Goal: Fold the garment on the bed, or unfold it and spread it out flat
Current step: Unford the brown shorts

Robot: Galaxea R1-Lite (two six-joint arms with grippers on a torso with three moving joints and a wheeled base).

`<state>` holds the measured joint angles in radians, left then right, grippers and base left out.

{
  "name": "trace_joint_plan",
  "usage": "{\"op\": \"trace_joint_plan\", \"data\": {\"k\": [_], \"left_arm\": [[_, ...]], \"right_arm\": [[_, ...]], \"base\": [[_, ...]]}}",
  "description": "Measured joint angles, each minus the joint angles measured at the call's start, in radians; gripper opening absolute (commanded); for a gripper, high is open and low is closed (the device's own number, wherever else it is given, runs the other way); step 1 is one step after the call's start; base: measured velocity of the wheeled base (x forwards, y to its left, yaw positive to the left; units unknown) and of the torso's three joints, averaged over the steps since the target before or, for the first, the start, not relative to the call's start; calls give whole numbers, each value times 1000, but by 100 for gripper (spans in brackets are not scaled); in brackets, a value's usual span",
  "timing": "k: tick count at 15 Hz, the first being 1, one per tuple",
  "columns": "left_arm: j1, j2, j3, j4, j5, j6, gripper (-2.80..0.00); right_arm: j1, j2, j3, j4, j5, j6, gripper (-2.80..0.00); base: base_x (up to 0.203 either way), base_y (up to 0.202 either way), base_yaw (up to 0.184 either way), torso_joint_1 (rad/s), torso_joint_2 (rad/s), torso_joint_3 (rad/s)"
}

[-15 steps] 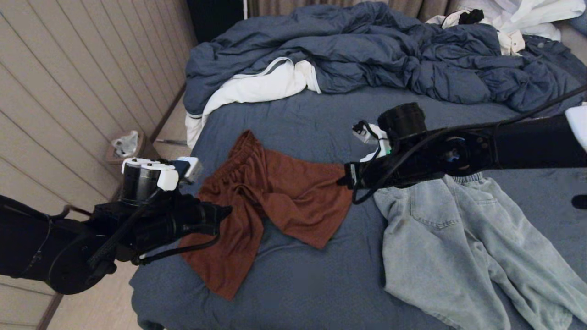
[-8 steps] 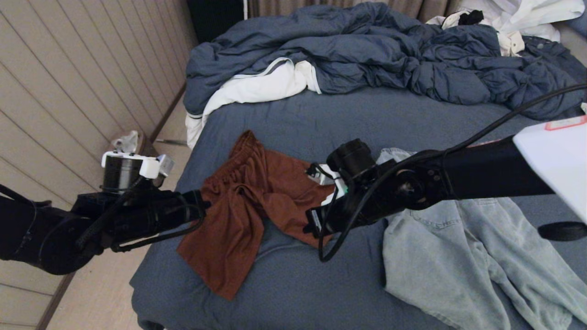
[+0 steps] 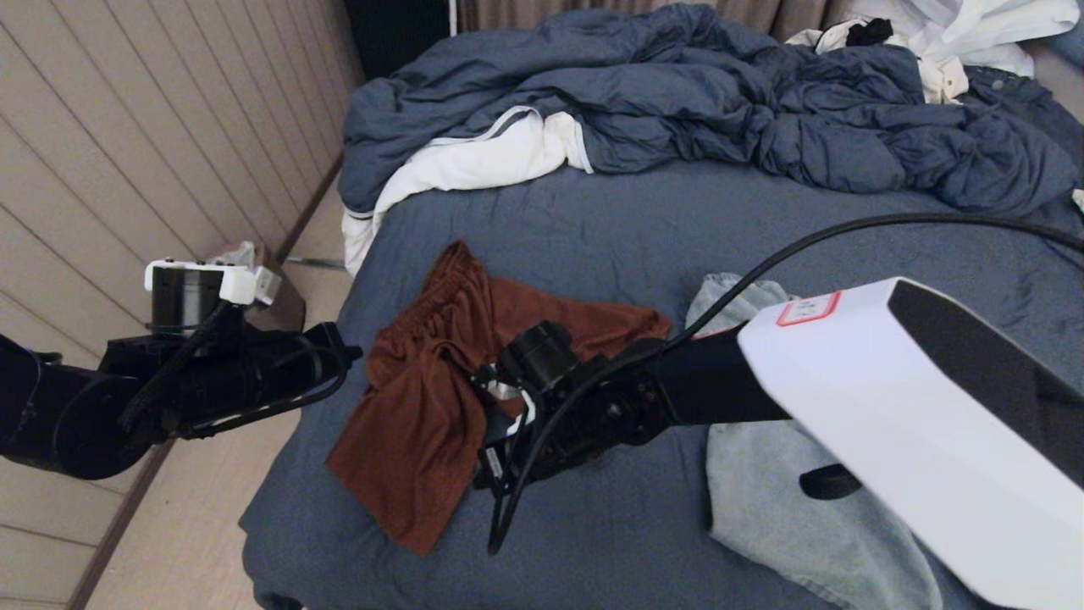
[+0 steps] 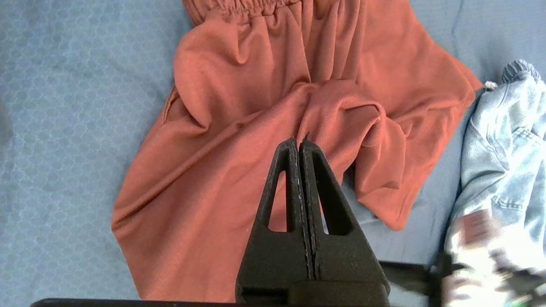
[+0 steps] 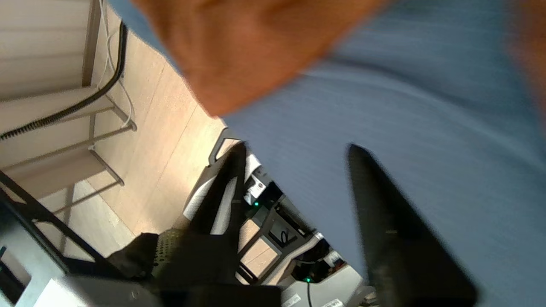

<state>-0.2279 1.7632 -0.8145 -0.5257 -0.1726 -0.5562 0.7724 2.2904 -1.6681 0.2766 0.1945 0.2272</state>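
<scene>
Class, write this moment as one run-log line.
left pincer: shut, empty, above rust shorts | right pincer: open, over bed | jeans: beside shorts

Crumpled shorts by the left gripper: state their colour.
Rust-brown shorts, plain with no pattern; clearest in the left wrist view.

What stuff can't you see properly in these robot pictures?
- Right gripper: hard to make out in the head view at the end of its arm; only the right wrist view shows its fingers apart.
- Pale jeans: largely covered in the head view by the right arm's white casing and cut off by the edge.
- Rust-brown shorts: smeared by motion blur in the right wrist view.
- Left gripper: its shut fingers show only in the left wrist view.
</scene>
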Motion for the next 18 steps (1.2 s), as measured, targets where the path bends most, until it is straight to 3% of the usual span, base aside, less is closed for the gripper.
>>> {"op": "trace_joint_plan", "data": {"k": [13, 14, 18], "left_arm": [[1, 16, 7, 0, -3, -2, -280], [1, 17, 8, 0, -3, -2, -280], [-1, 17, 10, 0, -4, -3, -280]], "right_arm": [[63, 223, -238, 1, -83, 32, 0], [68, 235, -258, 1, -86, 35, -280], [88, 253, -280, -12, -87, 33, -280]], "base": [[0, 0, 0, 0, 0, 0], [0, 0, 0, 0, 0, 0], [0, 0, 0, 0, 0, 0]]}}
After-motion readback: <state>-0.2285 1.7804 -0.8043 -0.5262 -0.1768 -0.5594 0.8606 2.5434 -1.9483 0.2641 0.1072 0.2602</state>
